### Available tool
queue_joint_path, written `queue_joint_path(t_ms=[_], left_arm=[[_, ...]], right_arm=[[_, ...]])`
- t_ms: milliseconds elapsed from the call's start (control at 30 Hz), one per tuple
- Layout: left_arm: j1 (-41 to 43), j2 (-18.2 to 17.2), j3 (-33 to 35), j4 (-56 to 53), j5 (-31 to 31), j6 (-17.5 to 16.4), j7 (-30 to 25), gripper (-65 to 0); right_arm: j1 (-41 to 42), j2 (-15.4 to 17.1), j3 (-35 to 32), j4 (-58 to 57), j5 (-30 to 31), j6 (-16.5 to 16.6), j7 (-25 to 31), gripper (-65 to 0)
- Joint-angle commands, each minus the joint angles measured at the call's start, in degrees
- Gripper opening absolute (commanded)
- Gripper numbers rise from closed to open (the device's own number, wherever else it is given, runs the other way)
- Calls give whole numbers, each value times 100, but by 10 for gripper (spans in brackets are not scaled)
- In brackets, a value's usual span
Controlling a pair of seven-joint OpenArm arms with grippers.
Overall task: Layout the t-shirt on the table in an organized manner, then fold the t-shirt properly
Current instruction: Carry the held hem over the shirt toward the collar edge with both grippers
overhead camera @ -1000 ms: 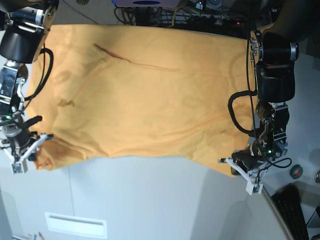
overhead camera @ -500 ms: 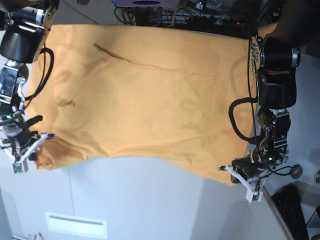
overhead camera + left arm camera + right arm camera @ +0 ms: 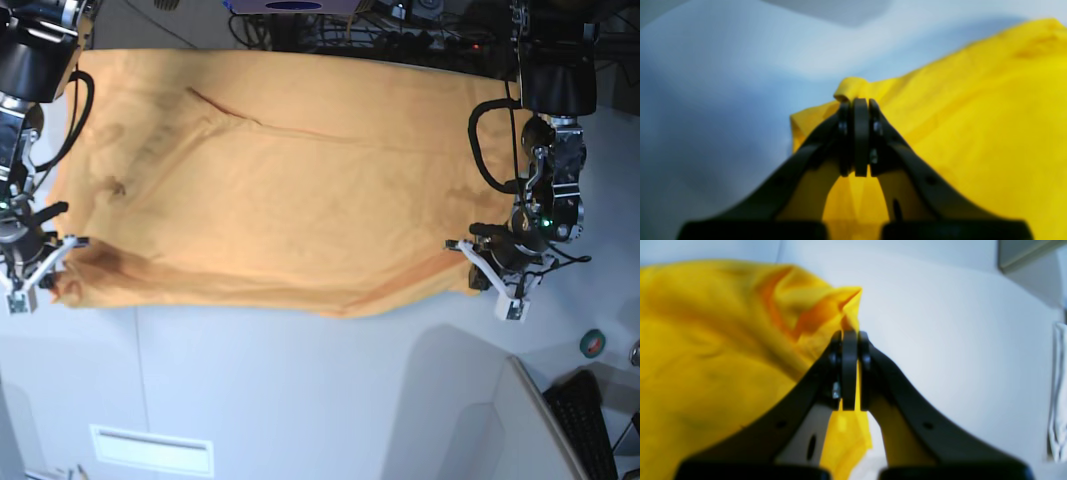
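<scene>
Both claws are pinched fully together on the orange t-shirt [image 3: 270, 190], one at each end of its near edge. The left claw [image 3: 855, 103] has its dark jaws pressed flat against each other, with a small rolled fold of fabric poking out just past the tips and more cloth draping beneath them; in the base view this claw [image 3: 487, 275] sits at the shirt's near corner on that view's right. The right claw [image 3: 849, 335] is closed just as tightly, a thin strip of yellow-orange cloth caught between the jaws and a bunched, creased corner rising just behind the tips; in the base view it [image 3: 40, 272] grips the near corner on that view's left. Between the two grips the t-shirt is stretched wide across the far part of the pale surface [image 3: 300, 400], its far edge reaching the surface's far edge and its near edge sagging slightly in the middle. A dark crease runs diagonally through the fabric near the far-left area. The near half of the surface lies bare of cloth.
</scene>
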Motion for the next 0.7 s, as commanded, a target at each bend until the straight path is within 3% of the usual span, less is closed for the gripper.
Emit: queue_joint_path(t_ms=[0,400,667], left_arm=[[31,-83,-225,294,-15,20,-122,-650],[937,-83,-550,936,-15,20,-122,-650],[1139,-74,-568,936,-24,20,-122,-650]], right_arm=[[89,91,88,137,51,-38,114,-650],[-553,64,211,822,59,-38,88,-650],[-1159,-270,220,1262,59,-38,88,-650]])
